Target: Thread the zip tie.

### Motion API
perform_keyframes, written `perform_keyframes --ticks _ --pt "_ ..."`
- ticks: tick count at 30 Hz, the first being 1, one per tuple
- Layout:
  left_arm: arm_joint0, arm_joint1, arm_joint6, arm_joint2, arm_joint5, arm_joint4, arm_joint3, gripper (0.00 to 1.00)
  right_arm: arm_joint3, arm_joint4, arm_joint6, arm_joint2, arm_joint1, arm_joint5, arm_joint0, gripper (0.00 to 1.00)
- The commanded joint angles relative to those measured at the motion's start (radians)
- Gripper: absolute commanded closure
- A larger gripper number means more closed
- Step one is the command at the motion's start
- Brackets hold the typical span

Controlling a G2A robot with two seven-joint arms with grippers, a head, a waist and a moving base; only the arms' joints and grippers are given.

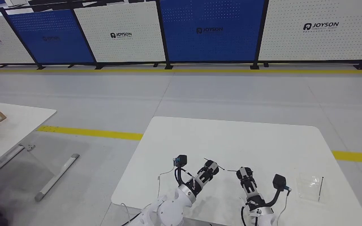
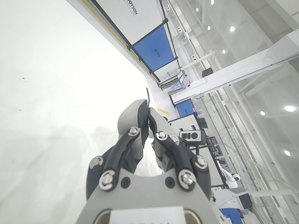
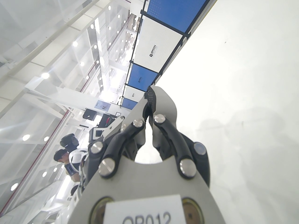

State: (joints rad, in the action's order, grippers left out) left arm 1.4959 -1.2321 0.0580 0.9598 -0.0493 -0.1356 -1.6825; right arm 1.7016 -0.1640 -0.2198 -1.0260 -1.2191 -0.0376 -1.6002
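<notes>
Near the front edge of the flat white table [image 1: 226, 135], the top view shows both arms side by side with their tips pointing at each other. The left gripper [image 1: 211, 166] and the right gripper [image 1: 244, 172] sit close together. A thin black zip tie [image 1: 229, 169] runs as a faint line from the left gripper into the gap between them. Its free end lies in that gap. Well apart to the right lies a clear plastic bag [image 1: 310, 186], with a dark sliver beside it that cannot be identified.

From the left wrist view, the left gripper [image 2: 148, 111] has its grey fingers [image 2: 130, 117] pressed together on the zip tie [image 2: 147, 94]. A short black end sticks out past the tips over the table [image 2: 46, 71]. The rest of the strip is hidden between the pads.

From the right wrist view, the right gripper [image 3: 149, 104] also has its fingers [image 3: 167, 108] together, black ribbed pads meeting. Whether anything is pinched between them cannot be made out, since the near finger covers the contact line. Bare table [image 3: 245, 71] lies beyond.
</notes>
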Motion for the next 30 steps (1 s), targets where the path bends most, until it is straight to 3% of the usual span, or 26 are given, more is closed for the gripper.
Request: perform_keyframes --ticks 1,30 --pt "0.0 0.0 0.0 0.0 0.0 0.0 0.0 1.0 0.001 0.0 0.005 -0.003 -0.002 -0.011 -0.003 1.0" --pt "0.0 0.0 0.0 0.0 0.0 0.0 0.0 1.0 -0.008 -0.029 0.027 -0.016 -0.032 -0.015 0.001 1.0"
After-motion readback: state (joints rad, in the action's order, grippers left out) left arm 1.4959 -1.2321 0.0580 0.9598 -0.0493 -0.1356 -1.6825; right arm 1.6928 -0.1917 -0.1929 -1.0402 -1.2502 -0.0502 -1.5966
